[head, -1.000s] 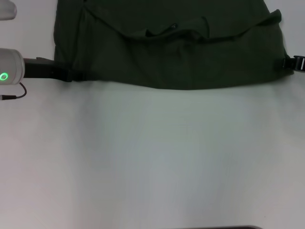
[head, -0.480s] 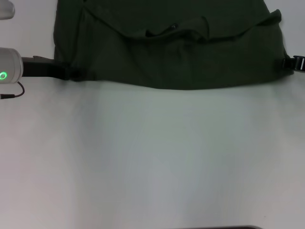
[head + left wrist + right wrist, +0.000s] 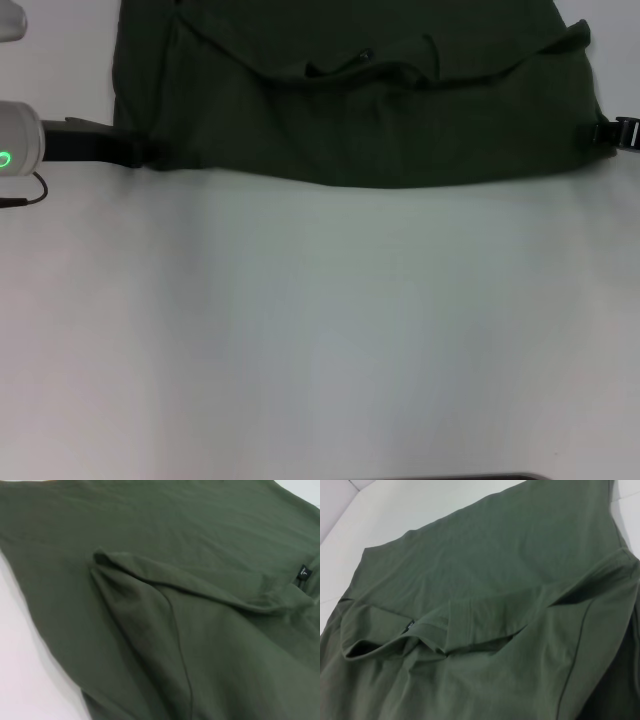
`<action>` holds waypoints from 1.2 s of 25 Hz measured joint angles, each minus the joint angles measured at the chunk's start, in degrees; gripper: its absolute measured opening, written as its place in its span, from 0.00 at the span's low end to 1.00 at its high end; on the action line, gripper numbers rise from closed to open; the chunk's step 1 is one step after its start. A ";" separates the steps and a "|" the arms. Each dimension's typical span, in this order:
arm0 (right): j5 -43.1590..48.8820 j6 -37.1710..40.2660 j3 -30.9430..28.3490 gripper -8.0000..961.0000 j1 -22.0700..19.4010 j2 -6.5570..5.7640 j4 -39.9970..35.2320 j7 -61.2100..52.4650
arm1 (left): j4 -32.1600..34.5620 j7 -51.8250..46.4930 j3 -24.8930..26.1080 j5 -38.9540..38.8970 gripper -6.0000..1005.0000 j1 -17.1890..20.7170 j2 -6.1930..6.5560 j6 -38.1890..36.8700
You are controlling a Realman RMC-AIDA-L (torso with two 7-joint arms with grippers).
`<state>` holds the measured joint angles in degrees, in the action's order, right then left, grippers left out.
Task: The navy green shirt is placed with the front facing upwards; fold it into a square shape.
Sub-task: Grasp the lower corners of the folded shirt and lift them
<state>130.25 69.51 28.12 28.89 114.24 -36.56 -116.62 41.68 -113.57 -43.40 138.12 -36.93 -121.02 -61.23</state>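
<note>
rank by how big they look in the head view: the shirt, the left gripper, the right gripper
1. navy green shirt, by far the largest.
2. left gripper, a dark bar at the shirt's edge.
3. right gripper, mostly cut off by the frame, so unsure.

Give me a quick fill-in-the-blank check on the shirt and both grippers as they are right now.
1. The navy green shirt lies at the ____ edge of the white table.
2. The left gripper is at the shirt's ____ near corner.
3. The right gripper is at its ____ side edge.
4. The collar's small black tag shows in the ____ wrist view.

Missing words: far; left; right; left
</note>
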 joint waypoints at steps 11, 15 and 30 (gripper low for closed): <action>0.00 -0.06 0.00 0.05 -0.18 0.00 -0.05 0.00 | 0.10 -1.54 0.16 2.97 0.18 0.06 -0.37 1.07; 0.00 -0.08 0.00 0.05 -0.17 0.00 -0.06 0.00 | 0.34 -1.55 -0.05 2.97 0.04 -0.16 -0.37 0.63; 0.00 0.37 -1.39 0.05 -1.81 -0.03 -0.50 0.14 | 4.81 -2.88 0.69 2.80 0.01 2.58 0.06 -4.24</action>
<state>130.25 69.89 26.73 27.08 114.21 -37.06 -116.48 46.48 -116.44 -42.71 140.92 -34.35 -120.96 -65.46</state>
